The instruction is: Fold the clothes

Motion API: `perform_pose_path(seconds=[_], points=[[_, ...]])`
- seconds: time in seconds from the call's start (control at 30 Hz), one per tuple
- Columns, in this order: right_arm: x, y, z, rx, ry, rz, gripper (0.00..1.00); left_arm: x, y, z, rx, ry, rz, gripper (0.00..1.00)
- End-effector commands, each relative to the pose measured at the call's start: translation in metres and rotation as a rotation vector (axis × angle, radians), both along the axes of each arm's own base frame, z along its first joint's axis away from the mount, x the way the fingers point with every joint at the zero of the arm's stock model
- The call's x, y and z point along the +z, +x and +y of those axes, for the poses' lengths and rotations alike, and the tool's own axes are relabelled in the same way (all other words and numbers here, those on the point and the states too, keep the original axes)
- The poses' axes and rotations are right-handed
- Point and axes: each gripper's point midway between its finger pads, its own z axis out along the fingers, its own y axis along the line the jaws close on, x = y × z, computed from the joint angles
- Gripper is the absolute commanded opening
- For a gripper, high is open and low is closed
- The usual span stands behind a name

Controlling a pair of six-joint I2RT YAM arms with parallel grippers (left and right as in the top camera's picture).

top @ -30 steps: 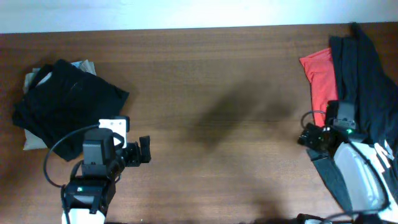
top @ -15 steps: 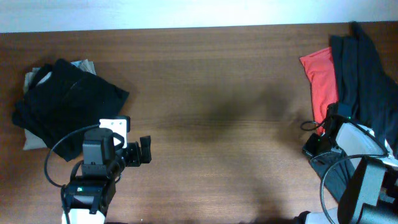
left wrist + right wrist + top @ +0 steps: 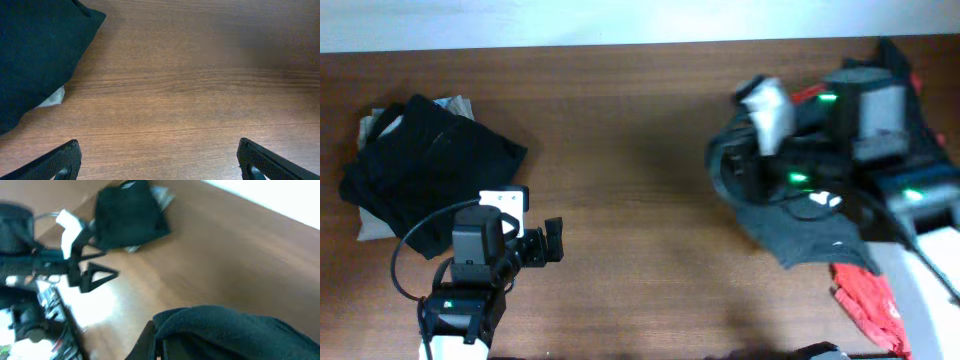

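A folded pile of clothes (image 3: 420, 165), black shirts over a beige one, lies at the table's left. It also shows as the pile (image 3: 35, 55) and the pile (image 3: 131, 215). My left gripper (image 3: 552, 243) hovers just right of it, open and with nothing in it; its fingertips (image 3: 65, 160) stand wide apart over bare wood. My right gripper (image 3: 160, 345) is shut on a dark shirt (image 3: 235, 330). That dark shirt (image 3: 800, 225) hangs blurred over the table's right half. A red shirt (image 3: 865, 300) lies crumpled at the lower right.
More of the dark shirt lies at the far right edge behind my right arm (image 3: 860, 110). Bare wooden table (image 3: 640, 170) stretches between the two arms. In the right wrist view, my left arm (image 3: 45, 265) shows at left.
My right gripper shut on the dark shirt and swung up and to the left with it. The red shirt came into view at the lower right. The left arm stayed still.
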Motion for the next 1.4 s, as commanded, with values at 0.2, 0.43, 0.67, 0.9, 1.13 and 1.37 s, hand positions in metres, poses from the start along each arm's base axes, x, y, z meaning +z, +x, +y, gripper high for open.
perform_pose_path(seconds=[0.2, 0.43, 0.67, 0.9, 1.13, 1.37], points=[[-0.148, 0.065, 0.098, 0.114, -0.144, 0.241, 0.10, 0.009, 0.002, -0.006, -0.023, -0.034, -0.018, 0.99], [-0.093, 0.100, -0.067, -0.460, -0.064, 0.364, 0.99, 0.016, -0.002, -0.046, -0.191, -0.207, -0.012, 0.99], [-0.115, 0.051, -0.255, -0.973, -0.025, 0.660, 0.99, -0.054, -0.005, -0.142, -0.218, -0.478, 0.372, 0.99], [-0.119, 0.030, -0.287, -1.031, -0.023, 0.694, 0.99, -0.132, -0.035, -0.244, -0.157, -0.589, 0.648, 0.99], [-0.120, 0.027, -0.285, -1.022, -0.028, 0.706, 0.99, -0.122, 0.014, -0.294, -0.210, -0.677, 0.295, 0.38], [-0.133, 0.007, -0.297, -1.076, -0.150, 0.768, 0.70, -0.033, 0.059, -0.276, -0.360, -0.739, -0.013, 0.00]])
